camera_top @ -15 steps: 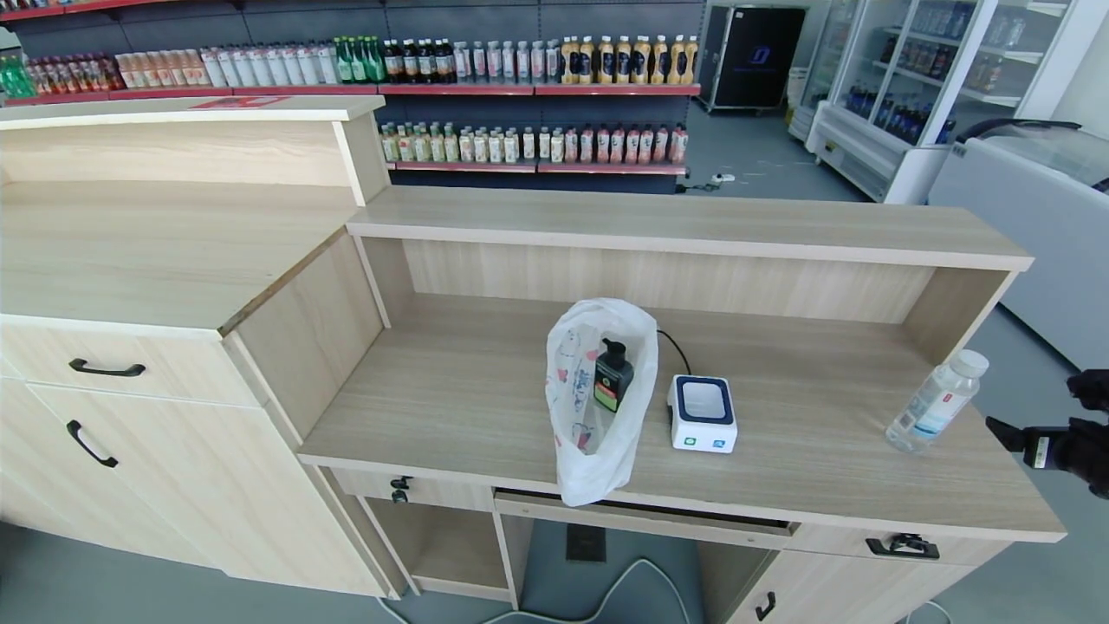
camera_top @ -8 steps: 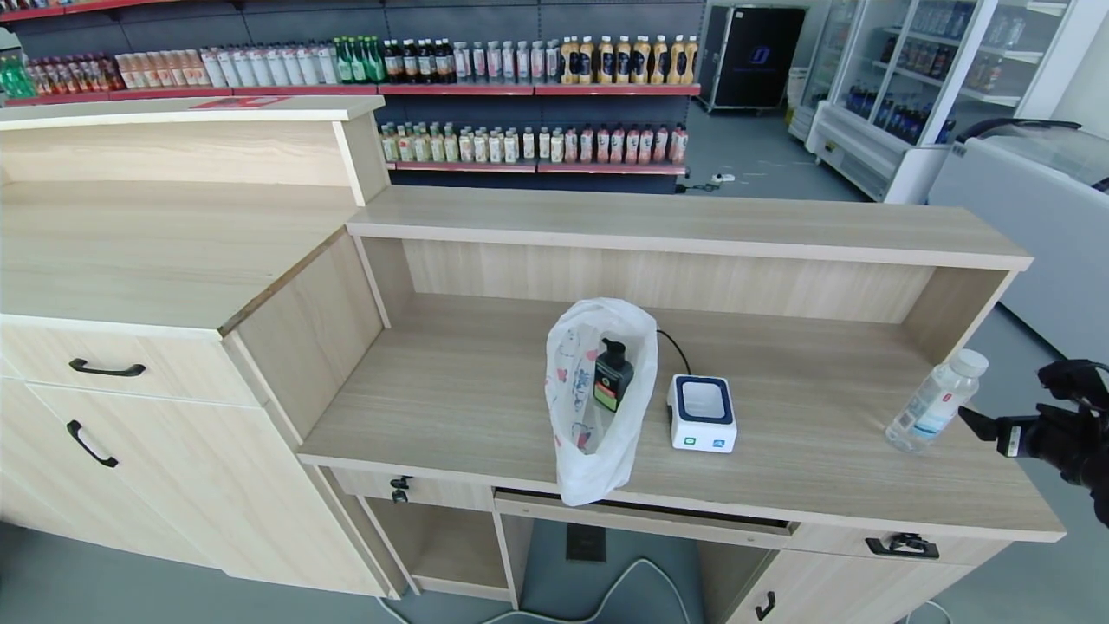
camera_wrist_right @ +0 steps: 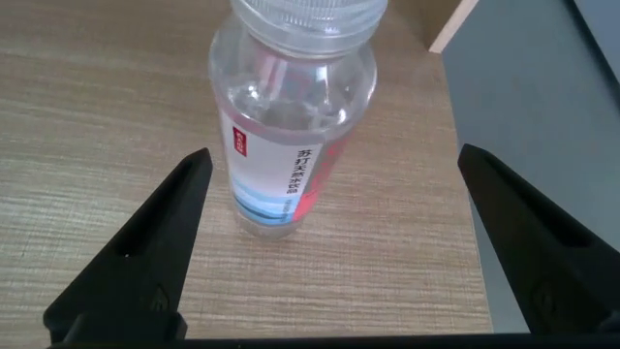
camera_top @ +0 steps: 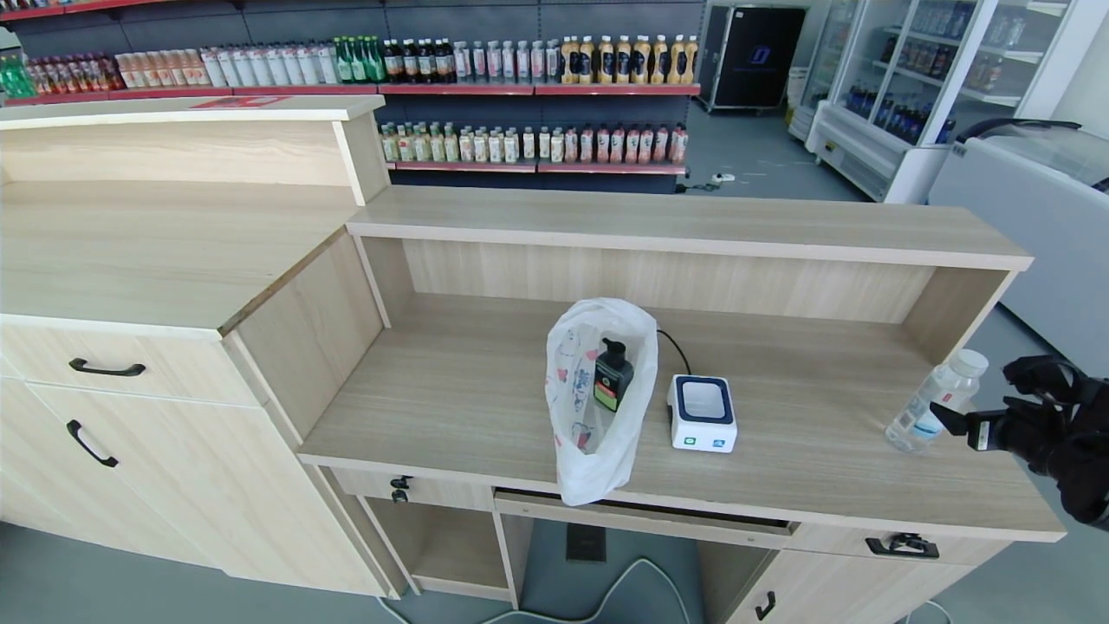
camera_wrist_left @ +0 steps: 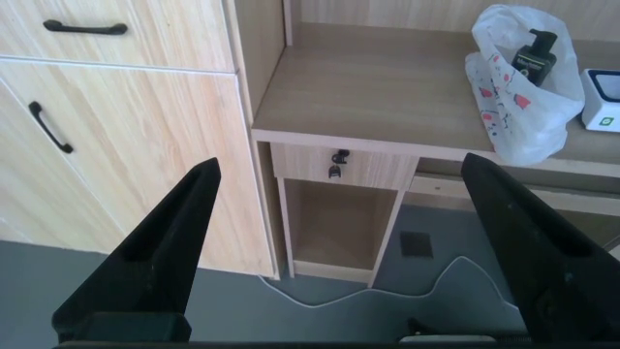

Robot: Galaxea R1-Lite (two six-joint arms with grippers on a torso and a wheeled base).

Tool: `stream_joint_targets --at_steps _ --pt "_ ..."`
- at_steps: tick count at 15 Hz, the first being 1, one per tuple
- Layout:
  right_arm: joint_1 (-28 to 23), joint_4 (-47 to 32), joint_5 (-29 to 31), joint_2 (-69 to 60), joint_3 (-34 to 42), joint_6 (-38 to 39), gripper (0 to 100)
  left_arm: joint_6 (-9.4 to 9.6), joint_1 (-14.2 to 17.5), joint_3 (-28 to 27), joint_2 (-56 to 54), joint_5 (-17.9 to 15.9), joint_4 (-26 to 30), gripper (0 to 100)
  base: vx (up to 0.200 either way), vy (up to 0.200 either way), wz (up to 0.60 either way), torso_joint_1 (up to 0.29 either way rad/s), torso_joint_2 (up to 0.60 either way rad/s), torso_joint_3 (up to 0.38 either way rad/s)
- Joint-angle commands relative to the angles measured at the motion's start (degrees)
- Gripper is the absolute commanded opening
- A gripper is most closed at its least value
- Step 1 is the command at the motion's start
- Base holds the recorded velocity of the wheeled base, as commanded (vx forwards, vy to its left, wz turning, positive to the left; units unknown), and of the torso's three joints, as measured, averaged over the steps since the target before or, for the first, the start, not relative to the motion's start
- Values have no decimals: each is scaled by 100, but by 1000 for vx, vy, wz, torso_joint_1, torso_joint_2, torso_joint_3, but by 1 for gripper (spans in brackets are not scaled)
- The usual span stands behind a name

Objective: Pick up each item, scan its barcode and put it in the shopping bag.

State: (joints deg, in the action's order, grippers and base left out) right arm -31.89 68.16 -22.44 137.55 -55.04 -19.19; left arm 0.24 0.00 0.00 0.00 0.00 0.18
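Note:
A clear water bottle (camera_top: 937, 401) with a white cap stands upright near the counter's right end; the right wrist view shows the bottle (camera_wrist_right: 291, 126) close up. My right gripper (camera_top: 949, 418) is open just to the bottle's right, its fingers (camera_wrist_right: 145, 262) spread wide on either side of it without touching. A white shopping bag (camera_top: 598, 390) stands at the counter's middle with a dark pump bottle (camera_top: 612, 376) inside. The white barcode scanner (camera_top: 702, 412) sits just right of the bag. My left gripper (camera_wrist_left: 339, 262) hangs open high beside the counter, with the bag (camera_wrist_left: 523, 82) far off.
The wooden counter (camera_top: 485, 381) has a raised back shelf and side wall at the right. Cabinets with black handles (camera_top: 106, 370) stand to the left. A scanner cable (camera_top: 676, 347) runs behind the bag. Bare counter lies between scanner and water bottle.
My right gripper has moved in from the right edge toward the water bottle, now level with its lower half. The bottle, bag and scanner have not moved.

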Motion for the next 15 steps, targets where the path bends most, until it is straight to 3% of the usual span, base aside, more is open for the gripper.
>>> stream_joint_targets --at_steps 1,15 --pt "69 31 -6 114 -51 -6 100 2 0 0 0 0 -1 100 0 0 0 0 0 0" --pt "377 5 12 528 -543 20 100 2 0 0 0 0 -1 100 0 0 0 0 0 0"
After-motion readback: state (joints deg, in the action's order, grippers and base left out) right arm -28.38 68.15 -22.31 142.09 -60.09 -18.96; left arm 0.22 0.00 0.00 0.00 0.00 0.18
